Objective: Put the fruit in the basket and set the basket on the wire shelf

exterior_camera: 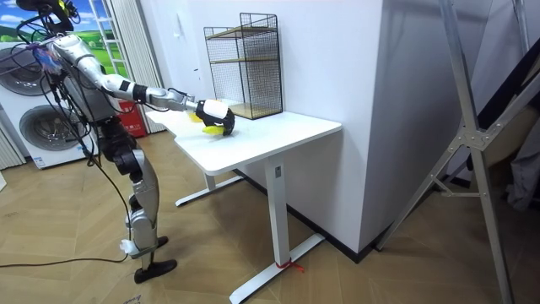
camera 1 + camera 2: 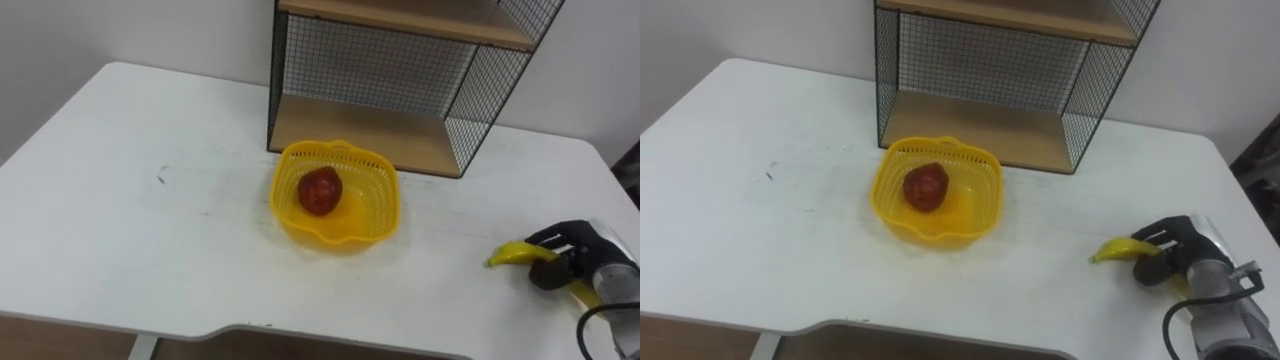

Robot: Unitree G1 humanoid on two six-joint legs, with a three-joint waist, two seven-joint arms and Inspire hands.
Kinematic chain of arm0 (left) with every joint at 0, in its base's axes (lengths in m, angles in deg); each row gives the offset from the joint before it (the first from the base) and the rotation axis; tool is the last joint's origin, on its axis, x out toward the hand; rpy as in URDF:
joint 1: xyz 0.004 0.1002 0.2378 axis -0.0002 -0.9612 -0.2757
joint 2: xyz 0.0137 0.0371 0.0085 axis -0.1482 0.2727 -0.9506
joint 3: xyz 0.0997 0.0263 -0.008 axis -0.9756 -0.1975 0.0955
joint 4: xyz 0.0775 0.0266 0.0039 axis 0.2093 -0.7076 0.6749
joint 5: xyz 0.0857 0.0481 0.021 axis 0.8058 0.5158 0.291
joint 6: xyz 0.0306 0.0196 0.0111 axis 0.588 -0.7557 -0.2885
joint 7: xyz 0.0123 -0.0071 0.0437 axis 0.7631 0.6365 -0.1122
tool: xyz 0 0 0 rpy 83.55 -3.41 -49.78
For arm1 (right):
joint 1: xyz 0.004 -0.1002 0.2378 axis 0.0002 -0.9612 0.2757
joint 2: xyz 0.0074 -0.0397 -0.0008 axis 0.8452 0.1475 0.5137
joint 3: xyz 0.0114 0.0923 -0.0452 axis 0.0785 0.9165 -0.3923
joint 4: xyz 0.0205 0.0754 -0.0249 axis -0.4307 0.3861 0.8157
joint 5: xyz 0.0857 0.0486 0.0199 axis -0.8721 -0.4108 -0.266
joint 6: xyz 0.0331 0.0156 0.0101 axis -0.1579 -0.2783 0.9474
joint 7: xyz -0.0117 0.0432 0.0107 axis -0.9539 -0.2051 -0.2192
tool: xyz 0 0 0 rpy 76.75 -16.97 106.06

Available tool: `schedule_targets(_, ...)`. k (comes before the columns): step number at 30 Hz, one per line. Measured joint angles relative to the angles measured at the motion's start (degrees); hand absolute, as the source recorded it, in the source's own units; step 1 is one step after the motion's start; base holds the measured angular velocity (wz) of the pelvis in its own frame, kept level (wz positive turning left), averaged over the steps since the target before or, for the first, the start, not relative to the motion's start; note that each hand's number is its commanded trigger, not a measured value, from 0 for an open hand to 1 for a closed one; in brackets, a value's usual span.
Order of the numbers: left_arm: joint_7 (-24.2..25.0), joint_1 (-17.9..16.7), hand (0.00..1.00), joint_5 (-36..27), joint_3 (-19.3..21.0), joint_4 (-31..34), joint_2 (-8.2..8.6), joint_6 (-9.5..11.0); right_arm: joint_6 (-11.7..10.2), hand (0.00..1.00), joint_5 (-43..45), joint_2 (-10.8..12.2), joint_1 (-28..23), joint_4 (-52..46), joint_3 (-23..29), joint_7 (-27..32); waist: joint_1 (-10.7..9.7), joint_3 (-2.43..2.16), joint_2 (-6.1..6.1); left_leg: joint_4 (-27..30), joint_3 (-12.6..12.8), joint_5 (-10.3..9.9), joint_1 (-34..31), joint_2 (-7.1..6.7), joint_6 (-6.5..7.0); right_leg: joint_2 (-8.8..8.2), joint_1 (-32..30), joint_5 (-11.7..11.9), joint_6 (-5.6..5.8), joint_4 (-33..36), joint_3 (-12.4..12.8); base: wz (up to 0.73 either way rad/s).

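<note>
One apple, one banana, one basket

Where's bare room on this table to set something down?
Bare: the whole left half of the table up to the basket, and the front strip between basket and right hand gripping the banana. Tight: the basket sits close before the wire shelf.

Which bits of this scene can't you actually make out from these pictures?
Banana: its middle, covered by the right hand curled round it, in both eye views.
Wire shelf: its top, cut off by the eye views' upper edge.
Red fruit: its underside, down inside the basket; what kind of fruit it is cannot be told.
</note>
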Motion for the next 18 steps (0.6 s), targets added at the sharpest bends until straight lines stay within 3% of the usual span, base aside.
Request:
schedule_targets(10, 0.0, 0.1, 0.00, -1.0, 0.0, 0.1, 0.07, 0.1, 1.5, 1.00, -2.2, 0.4, -1.0, -4.9, 0.0, -0.1, -0.2, 0.18, 0.05, -0.5, 0.7, 0.0, -0.2, 0.14, 0.00, 0.14, -0.8, 0.0, 0.00, 0.0, 0.8, -0.04)
schedule_targets(13, -0.1, 0.2, 0.00, -1.1, -0.1, 0.3, 0.23, 0.1, 2.8, 1.00, -2.8, 0.5, -1.3, -8.8, 0.0, -0.1, -0.2, 0.50, 0.44, -0.5, 1.3, 0.0, -0.4, 0.20, 0.00, 0.30, -1.7, 0.0, 0.01, 0.2, 1.9, -0.12)
schedule_targets(18, -0.4, 0.7, 0.00, -1.0, 0.2, 2.0, 0.71, 0.6, 2.8, 1.00, -4.6, 3.4, -6.9, -26.8, -0.1, 0.0, -0.7, 0.60, 1.33, -0.5, 2.1, 0.1, -2.1, 0.25, 0.07, 0.27, -3.8, 0.0, 0.03, 1.4, 2.4, -0.07)
